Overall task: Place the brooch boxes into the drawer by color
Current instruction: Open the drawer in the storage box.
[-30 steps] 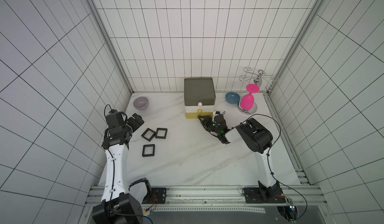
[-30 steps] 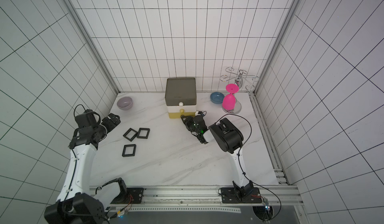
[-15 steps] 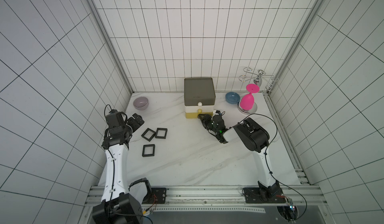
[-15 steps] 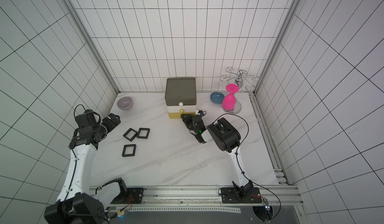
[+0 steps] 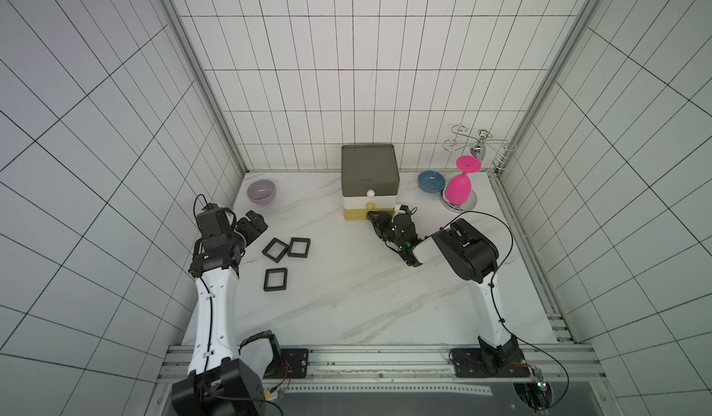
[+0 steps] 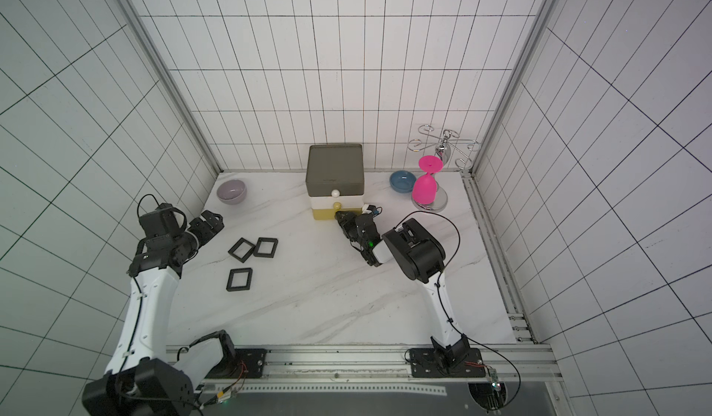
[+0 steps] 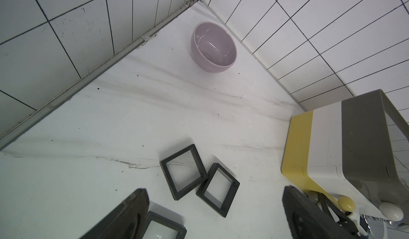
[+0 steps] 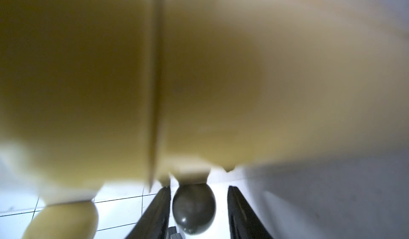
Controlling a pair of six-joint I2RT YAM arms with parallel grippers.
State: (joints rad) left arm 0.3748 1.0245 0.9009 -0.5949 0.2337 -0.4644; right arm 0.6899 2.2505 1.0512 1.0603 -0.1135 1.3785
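right pincer [image 5: 375, 217] is low at the drawer [image 5: 369, 167], which stands back-centre against the tiled wall [image 5: 346, 86]. its jaws are part open either side of the glossy grey knob [image 8: 193, 209] on the yellow tier, one side showing a gap. left pincer [image 5: 252, 223] gapes wide, empty, beside three black brooch boxes [image 5: 276, 279], matte square frames with clear centres, flat on the marbled surface [image 5: 346, 310]. faint lettering on the olive tier, too small to read.

Ahead of right pincer [image 5: 372, 216], blocked by olive, white and yellow three-tier chest [image 5: 369, 169]; bare white marble table [image 5: 346, 298] behind. Near left pincer [image 5: 253, 224], three black square frames [image 5: 275, 249]; lilac ceramic bowl [image 5: 262, 191] farther off.
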